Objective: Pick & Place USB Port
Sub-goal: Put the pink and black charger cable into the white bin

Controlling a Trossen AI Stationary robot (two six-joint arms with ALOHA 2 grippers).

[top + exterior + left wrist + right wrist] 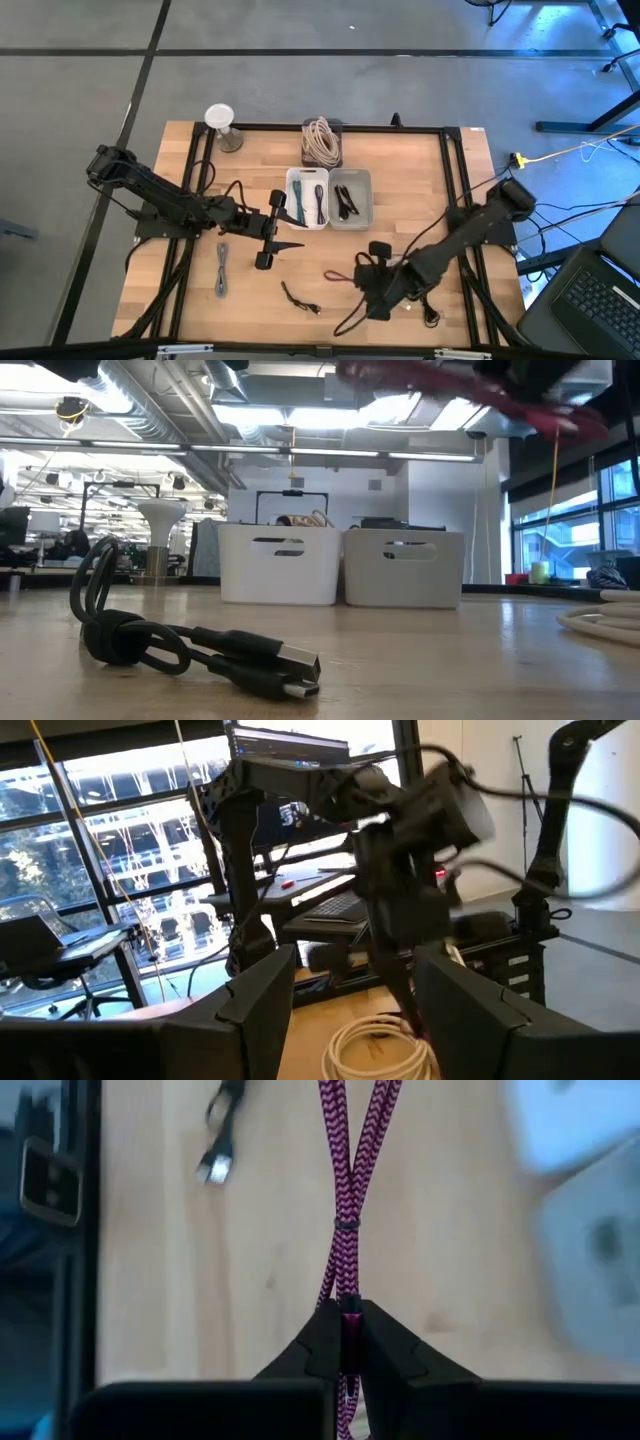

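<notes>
Table [420, 180]: your wooden worktop, both arms reaching in from its sides.
Left bin [306, 197]: white, mid-table; you can see coiled cables in it, dark and bluish.
Right bin [351, 197]: grey, touching the left bin; dark cables lie inside.
Back tray [322, 142]: behind the bins, filled with a pale coiled cable.
Left gripper [268, 230]: waits just left of the bins, jaws half open, grasping nothing.
Right gripper [348, 1342]: near the front edge, clenched on the magenta braided USB cable [350, 1150], which is clear of the wood.
Black cable [299, 298]: loose on the wood by the front edge.
Grey cable [221, 270]: front left.
</notes>
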